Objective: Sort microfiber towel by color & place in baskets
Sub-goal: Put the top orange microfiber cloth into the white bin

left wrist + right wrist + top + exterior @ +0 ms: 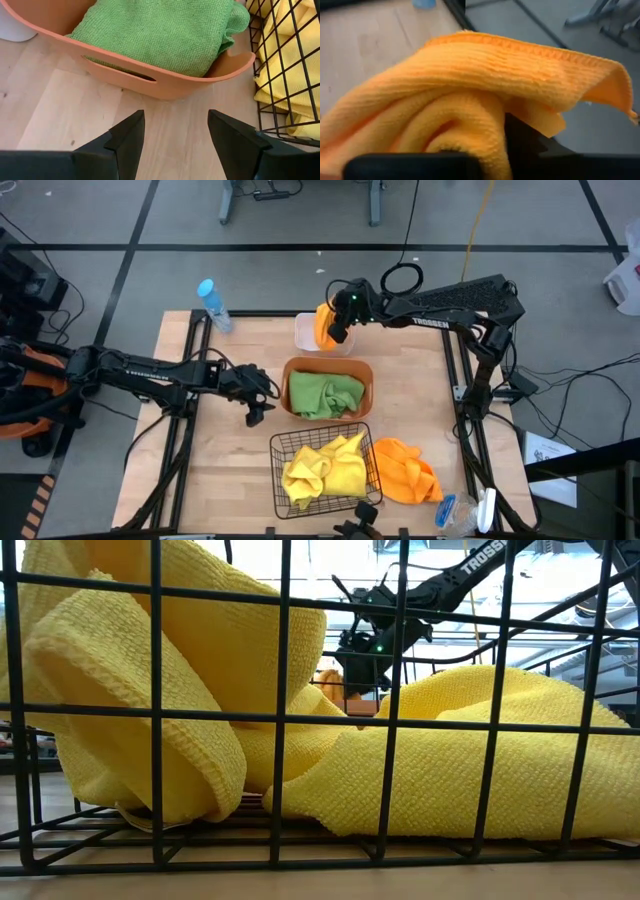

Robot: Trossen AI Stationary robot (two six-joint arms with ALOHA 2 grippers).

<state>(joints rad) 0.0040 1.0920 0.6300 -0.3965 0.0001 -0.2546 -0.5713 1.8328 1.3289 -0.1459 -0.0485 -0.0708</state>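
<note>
My right gripper (pixel 337 330) is shut on an orange towel (pixel 322 324) above the white bin (pixel 303 332) at the table's far side; this towel (pixel 470 95) fills the right wrist view. A second orange towel (pixel 405 470) lies bunched on the table, right of the black wire basket (pixel 280 500). That basket holds the yellow towels (pixel 325 470). Green towels (pixel 325 393) lie in the orange-brown tub (pixel 367 370). My left gripper (pixel 175 132) is open and empty, low over the table just left of the tub (pixel 165 87). My right gripper pinches a bunched part of the orange towel (pixel 465 135), several folds between the fingers (pixel 520 137). It comes from the right, pointing down at a slant. The towel hangs below the fingers over the white bin; whether its lower end rests in the bin I cannot tell.
A blue-capped clear bottle (pixel 212 302) lies at the table's far left corner. Blue and white items (pixel 465 510) sit at the near right corner. Bare wood (pixel 210 470) stretches left of the wire basket. In the low view the basket's mesh (pixel 282 720) and yellow towels (pixel 470 760) block most of the table.
</note>
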